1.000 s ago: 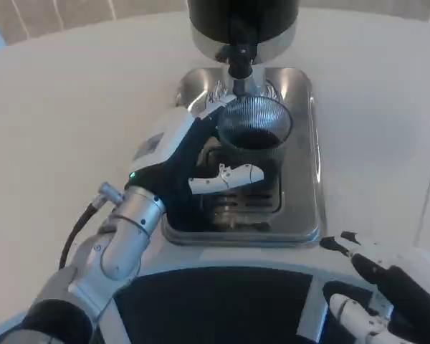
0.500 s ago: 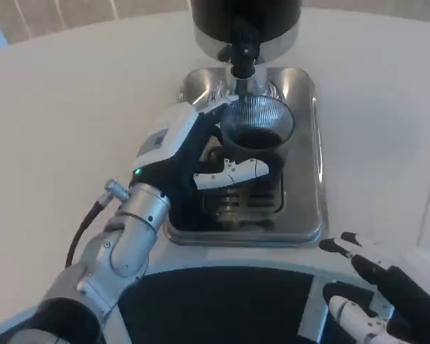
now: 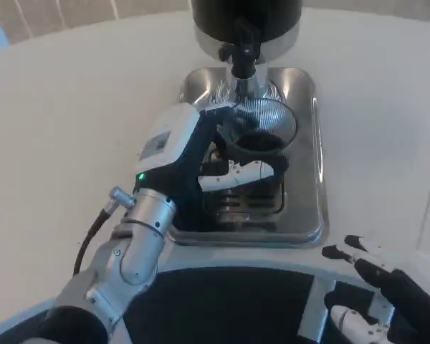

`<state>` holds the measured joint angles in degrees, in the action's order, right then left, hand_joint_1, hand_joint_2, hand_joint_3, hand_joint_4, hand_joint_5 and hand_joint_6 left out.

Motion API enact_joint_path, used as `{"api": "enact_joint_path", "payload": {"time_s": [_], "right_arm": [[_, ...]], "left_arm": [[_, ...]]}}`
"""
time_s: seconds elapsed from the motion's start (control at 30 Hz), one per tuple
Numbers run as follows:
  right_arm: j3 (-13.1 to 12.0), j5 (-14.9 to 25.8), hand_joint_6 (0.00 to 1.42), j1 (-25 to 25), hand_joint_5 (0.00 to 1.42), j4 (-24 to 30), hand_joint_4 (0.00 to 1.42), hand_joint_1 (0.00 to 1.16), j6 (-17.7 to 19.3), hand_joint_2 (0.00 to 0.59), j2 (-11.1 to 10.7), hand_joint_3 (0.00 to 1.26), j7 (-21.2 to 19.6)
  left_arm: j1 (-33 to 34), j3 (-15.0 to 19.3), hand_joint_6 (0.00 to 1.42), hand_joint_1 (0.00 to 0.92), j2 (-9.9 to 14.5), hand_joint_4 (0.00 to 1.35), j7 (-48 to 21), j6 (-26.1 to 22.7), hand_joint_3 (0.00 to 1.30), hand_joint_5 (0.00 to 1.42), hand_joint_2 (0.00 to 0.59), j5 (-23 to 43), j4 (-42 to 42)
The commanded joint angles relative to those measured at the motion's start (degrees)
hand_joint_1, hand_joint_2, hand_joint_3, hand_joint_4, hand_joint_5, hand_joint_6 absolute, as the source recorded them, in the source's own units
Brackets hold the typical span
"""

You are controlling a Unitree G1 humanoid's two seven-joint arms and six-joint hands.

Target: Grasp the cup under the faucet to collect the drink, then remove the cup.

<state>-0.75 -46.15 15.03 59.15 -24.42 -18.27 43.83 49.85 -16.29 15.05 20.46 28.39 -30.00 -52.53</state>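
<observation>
collection is looking done: left hand is gripping the ribbed glass cup, dark drink inside, on the steel drip tray just below the faucet. removal is remaining, and the spout is overhanging the rim. right hand is waiting, fingers apart, holding nothing.

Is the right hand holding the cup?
No, the left hand grips the cup; the right hand waits near the table edge.

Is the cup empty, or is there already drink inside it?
Not empty: dark liquid shows inside the ribbed glass cup, held upright by the left hand.
</observation>
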Motion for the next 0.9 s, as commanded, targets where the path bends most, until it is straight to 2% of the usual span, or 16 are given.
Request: {"api": "enact_joint_path", "payload": {"time_s": [0.03, 0.37, 0.47, 0.57, 0.9], "right_arm": [[-0.4, -0.6, 0.03, 0.9, 0.00, 0.9, 0.00, 0.28, 0.9, 0.492, 0.6, 0.13, -0.3], [-1.2, -0.3, 0.03, 1.2, 0.00, 0.9, 0.00, 0.30, 1.3, 0.482, 1.0, 0.14, -0.2], [-1.4, -0.2, 0.03, 1.4, 0.00, 0.9, 0.00, 0.31, 1.6, 0.480, 1.2, 0.14, -0.1], [-1.4, -0.1, 0.03, 1.4, 0.00, 0.9, 0.00, 0.31, 1.7, 0.479, 1.2, 0.14, -0.2], [-1.0, 0.2, 0.03, 1.5, 0.00, 0.8, 0.00, 0.32, 1.6, 0.475, 1.1, 0.14, -0.6]], "left_arm": [[-1.8, 0.2, 0.16, 0.352, -0.6, 0.60, 2.2, -0.4, 0.62, 0.79, 0.084, -0.2, 1.1], [-3.8, 0.8, 0.21, 0.415, -0.8, 0.77, 4.9, 0.3, 0.78, 0.96, 0.109, 0.0, 3.1], [-4.5, 1.0, 0.26, 0.477, -0.7, 0.91, 5.9, 0.6, 0.88, 1.10, 0.130, -0.1, 3.9], [-5.5, 1.4, 0.29, 0.493, -0.1, 0.99, 7.3, 1.1, 0.95, 1.17, 0.135, -0.3, 5.3], [-6.8, 2.5, 0.33, 0.508, 1.4, 1.09, 6.8, 2.0, 1.00, 1.24, 0.110, -0.3, 7.4]]}}
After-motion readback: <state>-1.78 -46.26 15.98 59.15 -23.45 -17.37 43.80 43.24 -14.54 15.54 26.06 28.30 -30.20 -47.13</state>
